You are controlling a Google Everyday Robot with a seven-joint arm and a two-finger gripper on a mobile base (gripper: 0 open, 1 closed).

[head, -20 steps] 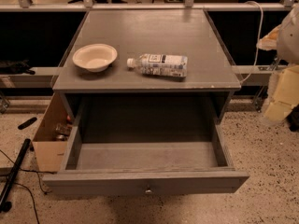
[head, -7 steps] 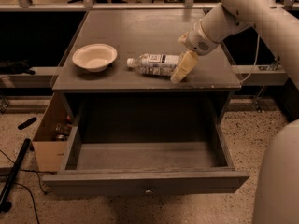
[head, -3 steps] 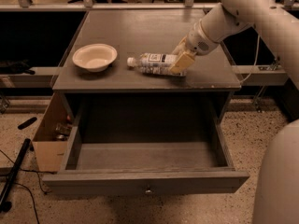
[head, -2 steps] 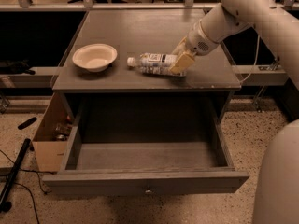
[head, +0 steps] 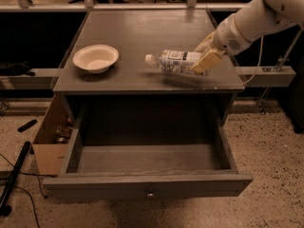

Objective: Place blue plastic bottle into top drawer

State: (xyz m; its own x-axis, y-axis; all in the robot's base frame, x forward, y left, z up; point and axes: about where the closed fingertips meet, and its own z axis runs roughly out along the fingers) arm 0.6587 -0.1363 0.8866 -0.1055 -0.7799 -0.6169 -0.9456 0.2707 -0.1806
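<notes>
Camera view has the blue plastic bottle [head: 175,62] lying on its side near the front right of the counter [head: 142,27]. Its long axis runs left to right, with the white cap pointing left toward the bowl [head: 95,57]; whether it rests on the surface or hangs just above it cannot be told. The claw [head: 204,53] is clamped across its right, base end, one finger in front and one behind, with the open top drawer [head: 147,186] below and nearer the viewer. The label's dark print cannot be read.
</notes>
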